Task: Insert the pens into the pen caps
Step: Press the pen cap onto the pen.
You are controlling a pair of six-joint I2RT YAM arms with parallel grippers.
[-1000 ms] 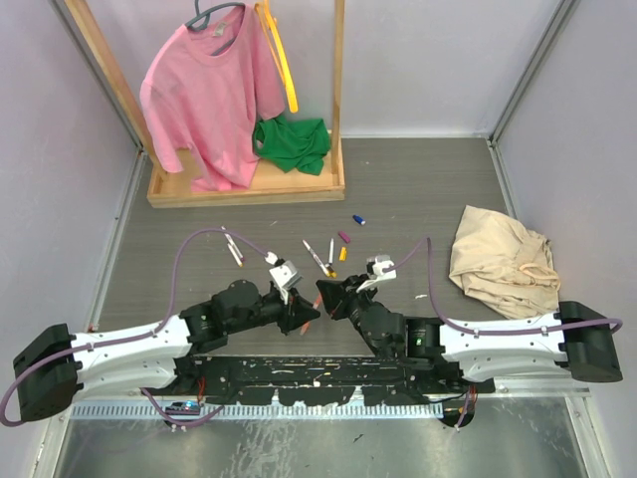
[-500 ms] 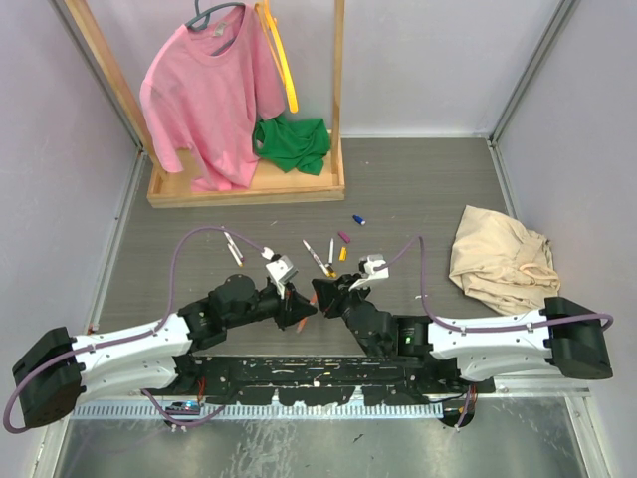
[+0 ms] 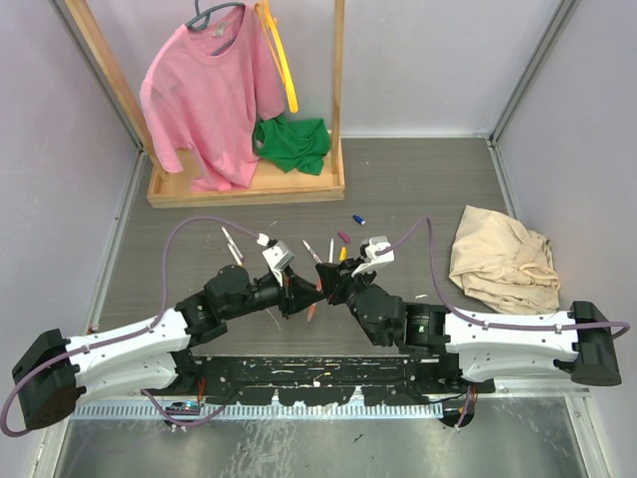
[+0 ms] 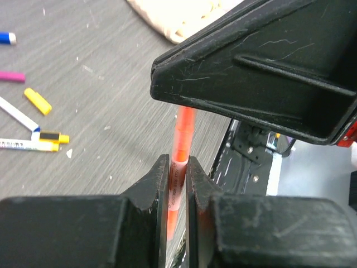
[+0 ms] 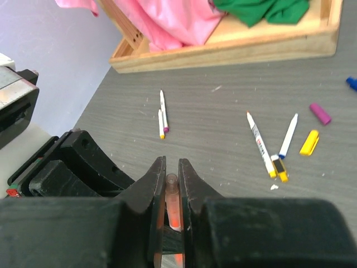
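Top external view: the left arm (image 3: pixel 129 349) and right arm (image 3: pixel 498 334) reach low from the near corners toward the table centre, with the wrists nose to nose.
Left side: the left gripper (image 4: pixel 177 163) has its fingers clamped on the barrel of the orange marker pen (image 4: pixel 183 139), which is held clear of the grey wood-grain table (image 4: pixel 111 67).
Right side: the right gripper (image 5: pixel 172 166) has its fingers clamped on the orange plastic pen cap (image 5: pixel 172 207), in line with the pen.
Pen-to-cap joint: hidden under the right gripper body, so seating cannot be told.
Loose caps: the yellow plastic cap (image 5: pixel 309 142), magenta plastic cap (image 5: pixel 319 113) and blue plastic cap (image 5: pixel 351 82) lie just beyond the grippers.
Loose pens: two white-barrelled pens (image 5: pixel 163 111) lie far left. Two further white pens (image 5: pixel 259 139) lie beside the yellow plastic cap.
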